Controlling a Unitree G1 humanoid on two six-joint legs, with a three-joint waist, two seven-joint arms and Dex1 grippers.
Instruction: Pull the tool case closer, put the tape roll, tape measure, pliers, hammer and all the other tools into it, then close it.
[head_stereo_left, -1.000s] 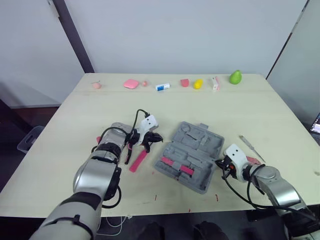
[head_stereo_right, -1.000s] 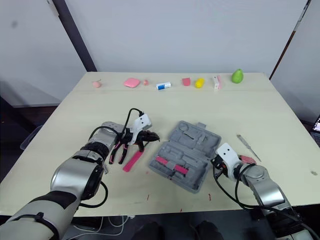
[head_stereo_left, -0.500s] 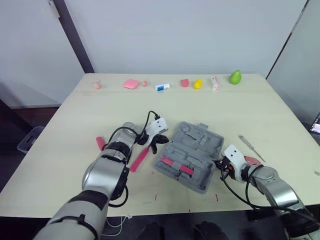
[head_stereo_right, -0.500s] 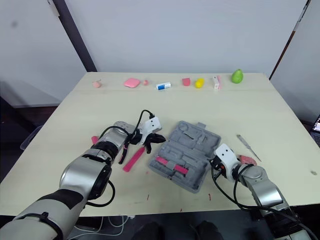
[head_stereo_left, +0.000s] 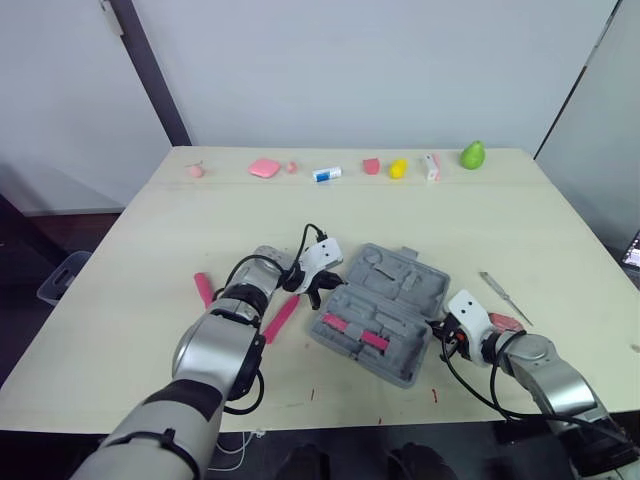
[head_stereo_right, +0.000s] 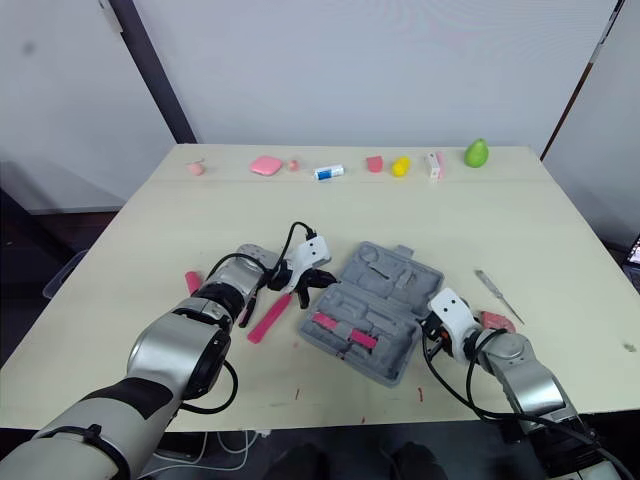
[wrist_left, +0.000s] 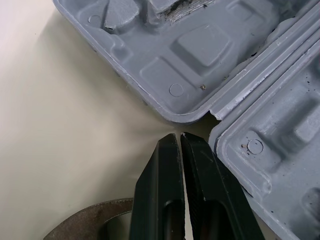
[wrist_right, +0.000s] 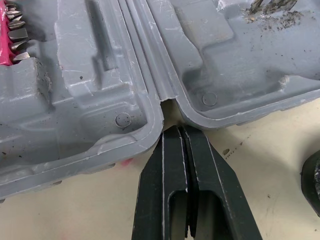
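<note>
The grey tool case (head_stereo_left: 395, 290) lies open at the table's middle, with a pink bit holder (head_stereo_left: 354, 331) in its near half. My left gripper (head_stereo_left: 320, 292) is shut and empty, its tips (wrist_left: 180, 137) at the hinge notch on the case's left side. My right gripper (head_stereo_left: 440, 336) is also shut and empty, its tips (wrist_right: 176, 131) against the hinge notch on the right side. A pink-handled tool (head_stereo_left: 280, 318) lies just left of the case. Dark pliers (head_stereo_right: 246, 303) lie partly under my left arm. A small red tool (head_stereo_left: 203, 288) lies farther left.
A thin metal tool (head_stereo_left: 503, 297) and a pink thing (head_stereo_left: 505, 321) lie right of the case. Small items line the table's far edge, ending in a green pear (head_stereo_left: 471, 154). A brown round thing (wrist_left: 90, 220) sits by my left fingers.
My left gripper has moved right, from over the pliers to the case's left side, uncovering the red tool. The right gripper has hardly moved.
</note>
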